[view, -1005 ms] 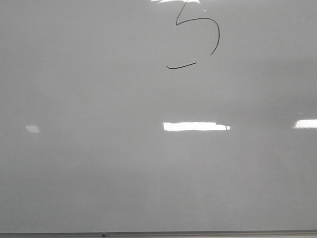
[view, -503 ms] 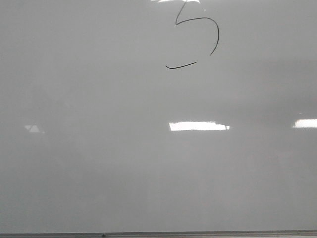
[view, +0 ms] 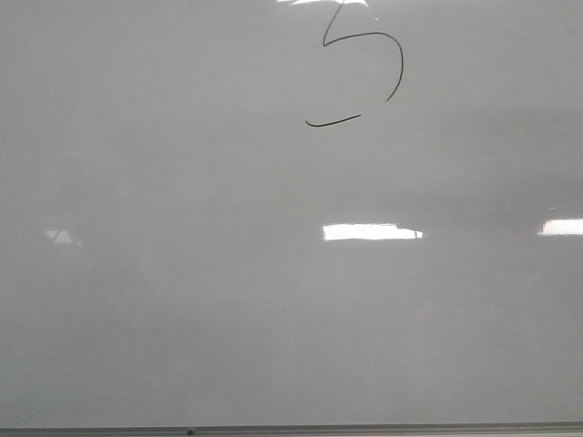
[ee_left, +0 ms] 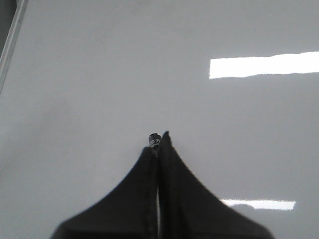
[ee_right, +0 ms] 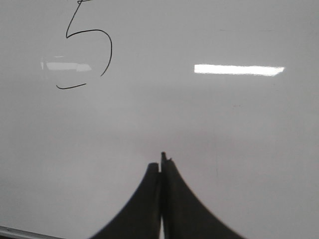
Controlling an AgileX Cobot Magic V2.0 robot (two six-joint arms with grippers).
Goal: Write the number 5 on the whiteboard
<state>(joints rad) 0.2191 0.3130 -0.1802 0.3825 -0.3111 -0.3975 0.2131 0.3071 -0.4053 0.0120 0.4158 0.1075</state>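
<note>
While both grippers (ee_left: 158, 142) (ee_right: 162, 162) sit pressed closed, the number 5 (view: 364, 68) stands drawn on the whiteboard (view: 182, 273).

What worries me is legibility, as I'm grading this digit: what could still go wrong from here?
1. The number 5 has its bottom dash detached from the belly, so it may read as incomplete.
2. The left gripper is shut on a black tip, possibly a marker, over the whiteboard; any contact there could leave a stray mark.
</note>
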